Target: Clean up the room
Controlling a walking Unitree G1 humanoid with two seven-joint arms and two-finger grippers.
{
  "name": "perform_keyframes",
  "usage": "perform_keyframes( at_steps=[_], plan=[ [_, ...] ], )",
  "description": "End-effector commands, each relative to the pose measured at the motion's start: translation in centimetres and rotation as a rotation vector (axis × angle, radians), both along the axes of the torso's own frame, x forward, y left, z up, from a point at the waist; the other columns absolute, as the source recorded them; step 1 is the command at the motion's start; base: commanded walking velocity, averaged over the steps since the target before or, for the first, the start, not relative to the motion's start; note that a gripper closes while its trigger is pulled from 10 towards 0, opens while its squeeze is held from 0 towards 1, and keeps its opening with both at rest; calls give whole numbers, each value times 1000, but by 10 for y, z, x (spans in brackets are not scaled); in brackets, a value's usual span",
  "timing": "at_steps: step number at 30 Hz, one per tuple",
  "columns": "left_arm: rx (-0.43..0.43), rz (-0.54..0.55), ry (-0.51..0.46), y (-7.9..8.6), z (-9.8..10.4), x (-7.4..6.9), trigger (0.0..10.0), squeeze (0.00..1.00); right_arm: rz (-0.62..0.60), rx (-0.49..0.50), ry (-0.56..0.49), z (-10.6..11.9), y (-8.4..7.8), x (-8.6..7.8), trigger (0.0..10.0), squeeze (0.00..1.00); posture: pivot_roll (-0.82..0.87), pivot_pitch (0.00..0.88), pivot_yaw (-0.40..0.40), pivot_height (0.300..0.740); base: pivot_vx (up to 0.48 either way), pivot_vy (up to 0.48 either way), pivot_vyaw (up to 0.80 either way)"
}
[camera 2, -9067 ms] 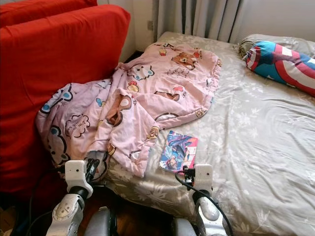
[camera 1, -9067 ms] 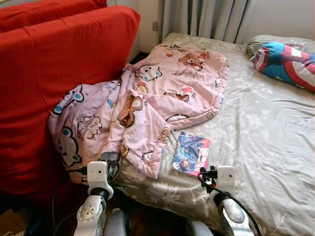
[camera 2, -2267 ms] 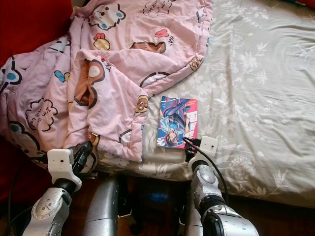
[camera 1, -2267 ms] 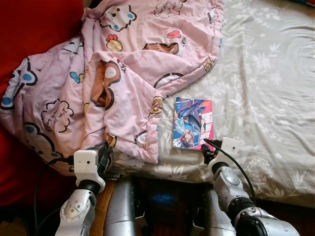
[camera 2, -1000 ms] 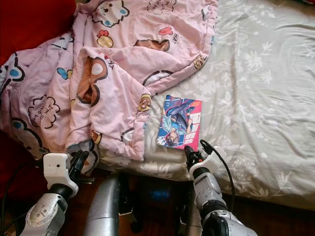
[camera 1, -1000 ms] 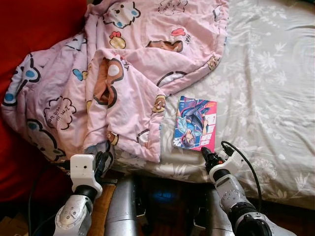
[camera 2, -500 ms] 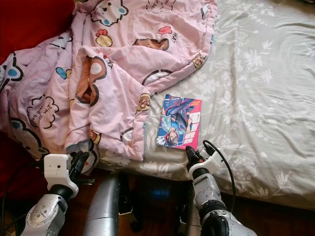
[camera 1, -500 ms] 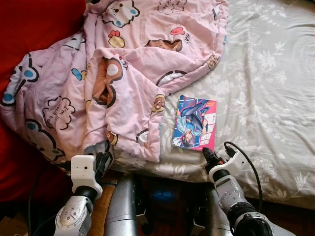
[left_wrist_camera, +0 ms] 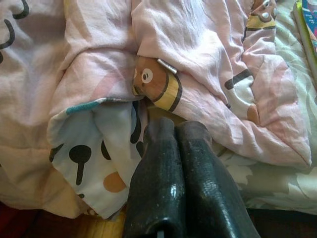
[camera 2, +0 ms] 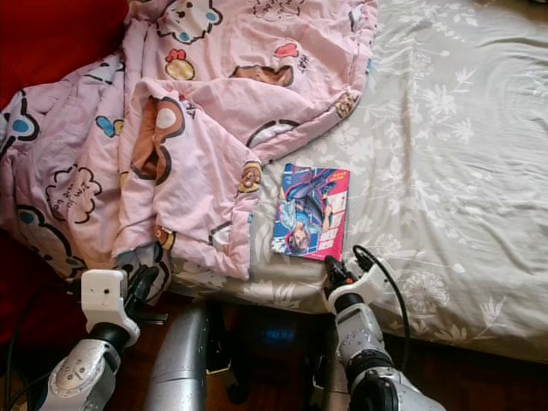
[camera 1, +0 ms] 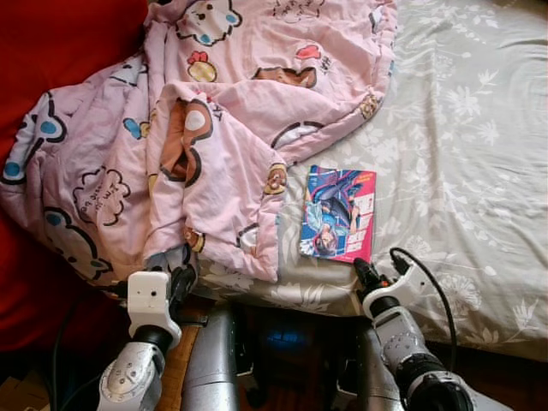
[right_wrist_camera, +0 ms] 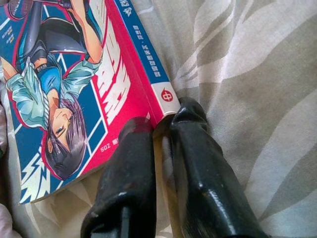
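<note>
From the head views, a book (camera 1: 337, 213) with a bright comic-style cover lies flat on the grey flowered bed sheet (camera 1: 462, 154), close to the near edge of the bed. Just beside it, towards the robot's left, a pink blanket (camera 1: 214, 128) printed with cartoon animals is rumpled across the bed and spills against a red sofa (camera 1: 51, 38). The right gripper (camera 1: 363, 272) sits at the book's near corner, on the robot's right side of it, with a black cable looping off the wrist. The left gripper (camera 1: 181, 282) is raised at the bed's edge, tucked up against the hanging hem of the blanket.

In the left wrist view, the two black fingers (left_wrist_camera: 163, 168) are pressed together side by side, their tips resting against the blanket's folds where a blue-and-white patterned corner hangs down. Nothing is caught between them as far as I can see.

In the right wrist view, the fingers (right_wrist_camera: 129, 163) stand a little apart and straddle the corner of the book by its spine. One finger lies over the pink cover and the other is beside the spine on the sheet. They seem to be touching the corner, though whether they actually pinch it is hard to tell from this angle.
</note>
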State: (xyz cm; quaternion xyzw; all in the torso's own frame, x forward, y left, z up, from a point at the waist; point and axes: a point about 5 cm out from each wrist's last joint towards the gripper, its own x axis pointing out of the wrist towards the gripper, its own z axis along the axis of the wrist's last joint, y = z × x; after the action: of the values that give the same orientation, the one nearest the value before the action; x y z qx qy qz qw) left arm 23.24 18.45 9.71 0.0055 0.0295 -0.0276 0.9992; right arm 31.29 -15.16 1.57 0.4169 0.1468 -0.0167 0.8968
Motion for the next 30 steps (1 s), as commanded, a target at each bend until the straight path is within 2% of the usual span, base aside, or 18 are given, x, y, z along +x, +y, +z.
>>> perform_keyframes(
  at_steps=[1,6,8,11,17,20,24,25,26,28,30],
  plan=[
    [8,13,45,3,-9,-5,10000,0,32,-13,73,-16,9,-14,0,0,178,388,29,615,0,0,0],
    [8,13,43,3,-11,-1,10000,0,-20,-102,68,-19,0,-19,0,0,165,365,20,615,0,0,0],
    [7,13,39,3,-11,2,10000,0,-53,-176,48,-20,-6,-23,0,0,149,343,11,615,0,0,0],
    [7,13,38,3,-13,5,10000,0,-75,-204,31,-19,-10,-25,0,0,137,328,6,615,0,0,0],
    [0,7,34,-1,-17,16,10000,0,-149,-331,-23,-17,-20,-34,0,0,99,282,-4,615,0,0,0],
    [-3,-1,27,-3,-17,20,10000,0,-144,-388,-60,-15,-20,-38,0,0,91,266,-8,615,0,0,0],
    [11,-15,17,-6,-18,28,10000,0,-166,-335,-60,-17,-17,-42,0,0,71,235,-17,615,0,0,0],
    [10,-14,17,-6,-20,30,10000,0,-232,-255,-21,-21,-20,-44,0,0,66,229,-19,615,0,0,0],
    [10,-14,17,-6,-20,30,10000,0,-232,-255,-21,-21,-20,-44,0,0,66,229,-19,615,0,0,0],
    [9,-14,16,-7,-21,31,10000,0,-320,-165,40,-28,-25,-50,0,0,58,220,-21,615,0,0,0],
    [9,-14,15,-7,-22,33,10000,0,-368,-129,81,-33,-28,-54,0,0,58,216,-22,615,0,0,0]
  ],
)
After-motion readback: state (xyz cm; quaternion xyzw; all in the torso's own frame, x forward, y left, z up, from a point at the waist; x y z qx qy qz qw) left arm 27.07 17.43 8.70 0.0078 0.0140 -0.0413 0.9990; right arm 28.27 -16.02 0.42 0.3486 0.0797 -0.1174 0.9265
